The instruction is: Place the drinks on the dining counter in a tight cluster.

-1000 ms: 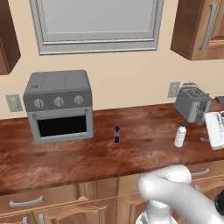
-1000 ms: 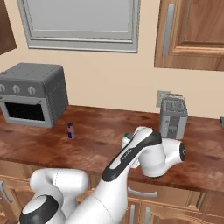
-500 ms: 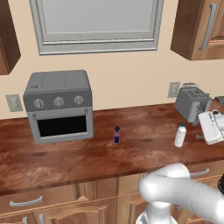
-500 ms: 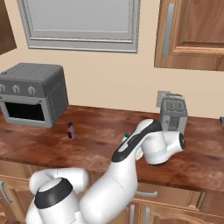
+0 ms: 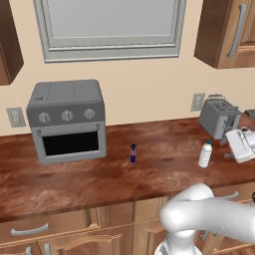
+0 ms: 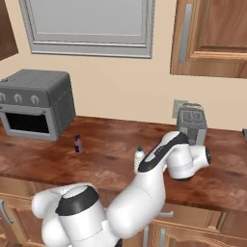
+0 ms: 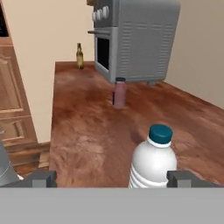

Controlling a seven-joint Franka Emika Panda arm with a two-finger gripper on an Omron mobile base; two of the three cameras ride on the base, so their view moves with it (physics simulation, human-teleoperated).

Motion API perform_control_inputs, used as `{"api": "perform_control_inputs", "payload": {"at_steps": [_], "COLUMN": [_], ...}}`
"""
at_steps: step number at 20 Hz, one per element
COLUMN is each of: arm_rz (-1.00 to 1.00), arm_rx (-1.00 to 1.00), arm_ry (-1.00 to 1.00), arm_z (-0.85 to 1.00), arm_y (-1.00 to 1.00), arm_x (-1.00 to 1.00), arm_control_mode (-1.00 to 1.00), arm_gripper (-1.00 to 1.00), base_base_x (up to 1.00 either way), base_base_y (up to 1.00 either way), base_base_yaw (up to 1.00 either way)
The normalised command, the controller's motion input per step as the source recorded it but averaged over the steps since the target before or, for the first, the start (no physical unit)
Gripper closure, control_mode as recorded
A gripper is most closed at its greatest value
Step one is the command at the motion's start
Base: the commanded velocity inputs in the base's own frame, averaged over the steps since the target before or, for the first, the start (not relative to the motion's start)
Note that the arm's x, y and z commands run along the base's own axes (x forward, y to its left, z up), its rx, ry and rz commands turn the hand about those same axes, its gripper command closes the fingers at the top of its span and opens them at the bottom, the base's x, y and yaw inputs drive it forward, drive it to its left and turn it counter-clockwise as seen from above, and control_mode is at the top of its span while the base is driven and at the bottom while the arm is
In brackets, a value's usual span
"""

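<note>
The clear-white water bottle (image 7: 152,163) with a dark cap stands upright on the wood counter, close in front of my gripper (image 7: 111,178). The gripper is open, and the bottle is still ahead of the fingertips (image 7: 180,178), in line with the right one. In the left base view the gripper (image 5: 233,148) is just right of the water bottle (image 5: 204,154). Farther along the counter stands the short purple-blue bottle (image 7: 119,92) (image 5: 132,153) (image 6: 77,144). The slim amber bottle (image 7: 79,56) stands at the counter's far end, beyond the oven. The dining counter is out of view.
A grey toaster oven (image 5: 67,121) stands at the left on the wood counter (image 5: 99,179), against the wall. A silver toaster (image 5: 218,117) sits behind the water bottle, close to my hand. Wall cabinets (image 5: 226,30) hang above on the right.
My hand has turned and shifted slightly beside the water bottle, and the arm's elbow has swung. The bottles have not moved. The jaws have stayed open.
</note>
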Motion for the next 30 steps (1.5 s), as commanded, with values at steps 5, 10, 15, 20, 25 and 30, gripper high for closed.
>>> {"api": "perform_control_inputs", "payload": {"at_steps": [5, 10, 15, 20, 25, 30], "arm_rz": [0.00, 0.00, 0.00, 0.00, 0.00, 0.00], "arm_rx": [0.03, 0.01, 0.00, 0.00, 0.00, 0.00], "arm_ry": [0.00, 0.00, 0.00, 0.00, 0.00, 0.00], "arm_z": [-0.18, -0.02, -0.09, -0.21, -0.22, -0.05], "arm_y": [0.00, 0.00, 0.00, -0.01, 0.02, 0.09], "arm_x": [0.30, 0.34, 0.20, 0.10, -0.02, -0.01], "arm_control_mode": [-1.00, -1.00, -1.00, -1.00, -1.00, -1.00], "arm_gripper": [-1.00, -1.00, -1.00, -1.00, -1.00, -1.00], "base_base_x": [0.00, 0.00, 0.00, 0.00, 0.00, 0.00], "base_base_y": [0.00, 0.00, 0.00, 0.00, 0.00, 0.00], "base_base_yaw": [0.00, 0.00, 0.00, 0.00, 0.00, 0.00]}}
